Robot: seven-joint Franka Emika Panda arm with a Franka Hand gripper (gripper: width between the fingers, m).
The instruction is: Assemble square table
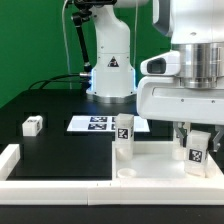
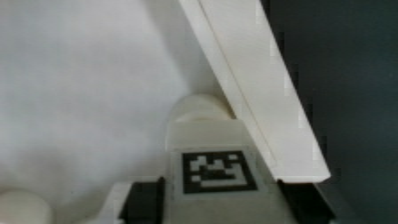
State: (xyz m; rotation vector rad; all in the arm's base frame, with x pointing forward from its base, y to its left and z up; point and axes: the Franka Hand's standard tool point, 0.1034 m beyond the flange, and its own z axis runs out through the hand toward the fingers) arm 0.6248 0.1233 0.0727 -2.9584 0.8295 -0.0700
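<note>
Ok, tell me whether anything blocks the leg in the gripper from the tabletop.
Nothing visible does. The leg in the gripper meets the tabletop beside its rim; the other upright leg stands apart.

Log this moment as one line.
gripper: shut on held leg | held leg: upright at table top | second leg: upright on table top | third leg: loose, off top
</note>
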